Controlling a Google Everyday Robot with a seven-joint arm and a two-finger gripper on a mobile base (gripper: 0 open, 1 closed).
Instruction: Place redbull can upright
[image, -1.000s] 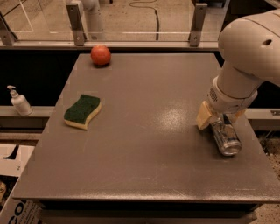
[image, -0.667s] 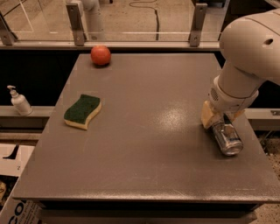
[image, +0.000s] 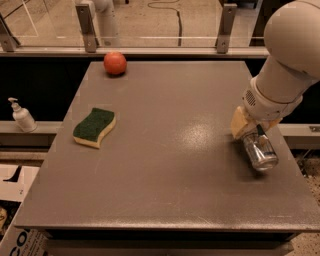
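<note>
Only one piece of lettering can be read: large dark letters starting "CO", the rest cut off, on a cardboard box (image: 19, 243) on the floor by the table's (image: 165, 195) near left corner. Nothing is legible on the redbull can (image: 260, 152) at the pincer (image: 248, 131) near the table's right edge.

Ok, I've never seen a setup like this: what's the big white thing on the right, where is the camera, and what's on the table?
The white shape is a robot arm. There is only one camera, and it looks down on the grey table from the table's near side. At the arm's end is a two-finger gripper, low over the table's right side. It is closed on the redbull can, which is tilted, not upright, with one end facing the camera. Also on the table are a green-and-yellow sponge and, at the far edge, a red round fruit, probably an apple. A pump bottle stands on a ledge beside the table.
</note>
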